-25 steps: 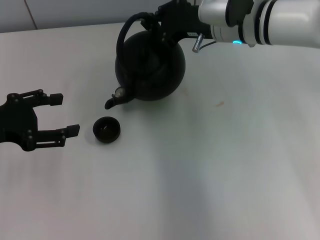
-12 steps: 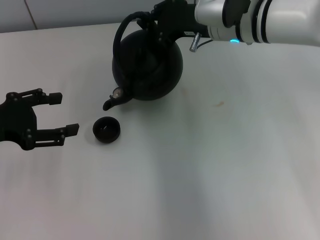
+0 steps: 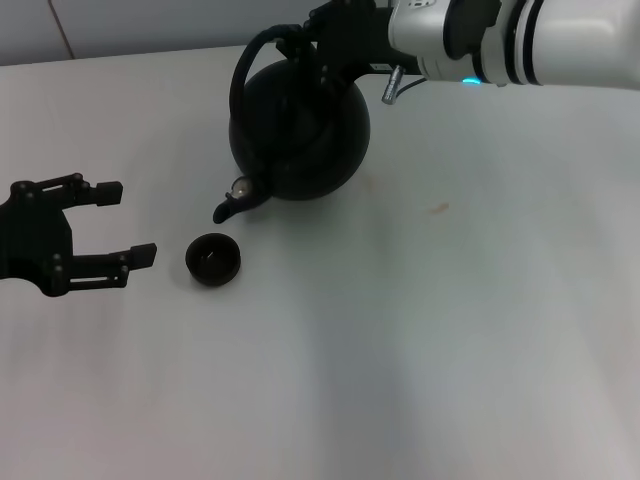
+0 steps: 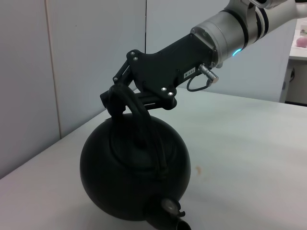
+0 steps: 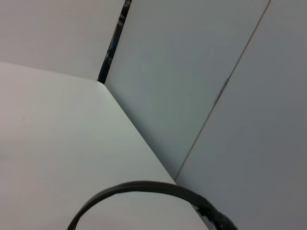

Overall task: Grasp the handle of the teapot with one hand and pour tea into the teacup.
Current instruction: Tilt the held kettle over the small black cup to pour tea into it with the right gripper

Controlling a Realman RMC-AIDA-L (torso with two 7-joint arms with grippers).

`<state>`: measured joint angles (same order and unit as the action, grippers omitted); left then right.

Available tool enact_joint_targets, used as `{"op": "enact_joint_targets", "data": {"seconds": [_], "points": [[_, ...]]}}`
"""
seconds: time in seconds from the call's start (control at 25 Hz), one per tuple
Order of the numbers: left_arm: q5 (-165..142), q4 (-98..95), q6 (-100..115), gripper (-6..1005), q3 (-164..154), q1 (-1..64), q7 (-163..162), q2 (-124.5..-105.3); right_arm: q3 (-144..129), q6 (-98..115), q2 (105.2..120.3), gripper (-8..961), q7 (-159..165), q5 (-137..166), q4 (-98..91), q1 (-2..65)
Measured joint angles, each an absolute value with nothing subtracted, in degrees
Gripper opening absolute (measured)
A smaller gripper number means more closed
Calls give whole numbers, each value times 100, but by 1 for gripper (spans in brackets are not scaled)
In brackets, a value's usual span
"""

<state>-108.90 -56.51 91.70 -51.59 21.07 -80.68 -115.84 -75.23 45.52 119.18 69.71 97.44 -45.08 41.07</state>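
The round matte-black teapot is held up over the far middle of the table, tipped so its short spout points down toward the teacup. My right gripper is shut on the upper part of the arched handle. The left wrist view shows the same grip: the right gripper, the handle and the teapot. The small dark teacup sits just in front of the spout, apart from it. My left gripper rests open to the left of the cup. A curve of the handle crosses the right wrist view.
The white table stretches to the front and right of the pot. A small brown speck lies to the right of the teapot. Grey wall panels stand behind the table's far edge.
The teapot, held by my right gripper, swayed slightly left and then back right, its spout staying aimed at the cup. The left gripper and cup have hardly moved.
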Motion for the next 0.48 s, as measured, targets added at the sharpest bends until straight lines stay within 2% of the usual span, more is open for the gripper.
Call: {"op": "enact_joint_targets", "data": {"seconds": [0.48], "points": [[-10890,-5652,9158,849,-5159,2118,-8078,-11584,-7605,4553,11927,73,6969,9869,-4616,4087]]}}
